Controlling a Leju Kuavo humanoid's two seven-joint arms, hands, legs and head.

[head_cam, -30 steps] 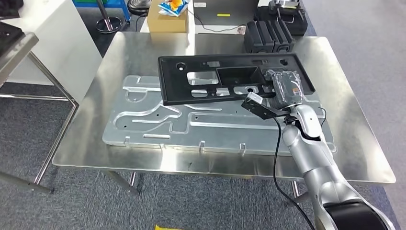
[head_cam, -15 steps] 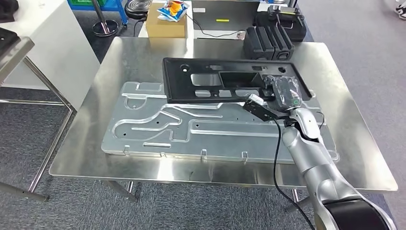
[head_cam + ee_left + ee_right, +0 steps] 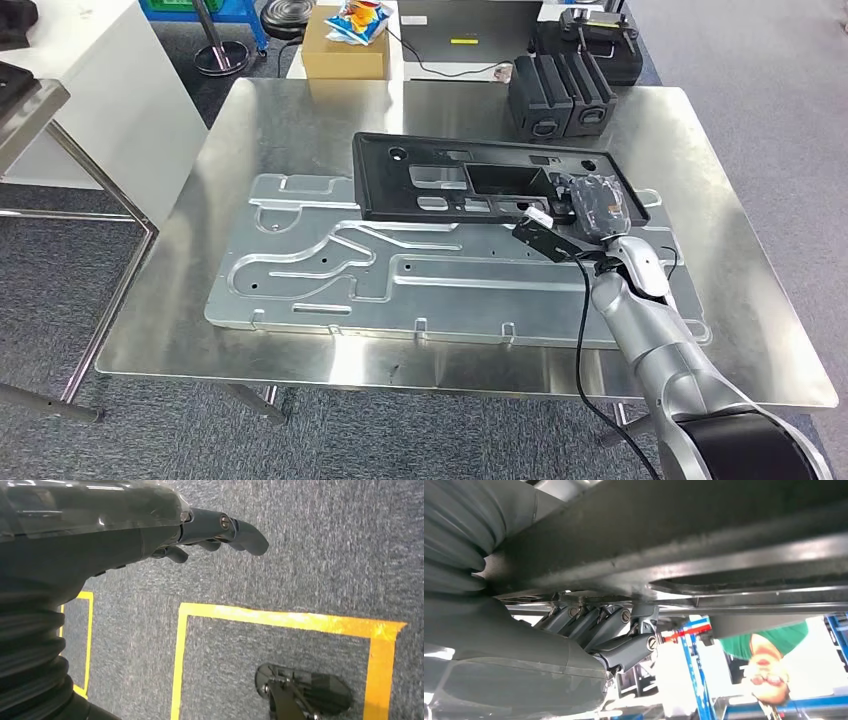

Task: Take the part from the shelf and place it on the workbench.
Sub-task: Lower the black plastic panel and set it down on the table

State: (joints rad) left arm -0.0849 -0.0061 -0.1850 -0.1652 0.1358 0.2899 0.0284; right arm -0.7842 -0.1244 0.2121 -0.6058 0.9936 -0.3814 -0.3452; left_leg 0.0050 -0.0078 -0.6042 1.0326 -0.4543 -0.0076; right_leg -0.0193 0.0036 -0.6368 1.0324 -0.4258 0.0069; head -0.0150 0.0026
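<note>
The right hand [image 3: 596, 203] gripped the black part [image 3: 480, 178]; the left hand [image 3: 210, 532] hung downward, fingers loosely extended.

The part [image 3: 480, 180] is held above the metal plate [image 3: 330, 260] (far side), atop the workbench [image 3: 250, 120].

A black part [image 3: 480, 180] is seen held above a silver bench [image 3: 300, 110]; beyond the bench a brown box [image 3: 345, 50]; yellow lines [image 3: 280, 617] mark grey floor [image 3: 325, 545].

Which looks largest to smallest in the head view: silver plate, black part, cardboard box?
1. silver plate
2. black part, gripped by the right hand
3. cardboard box, farther away, so its rank is less sure
</note>
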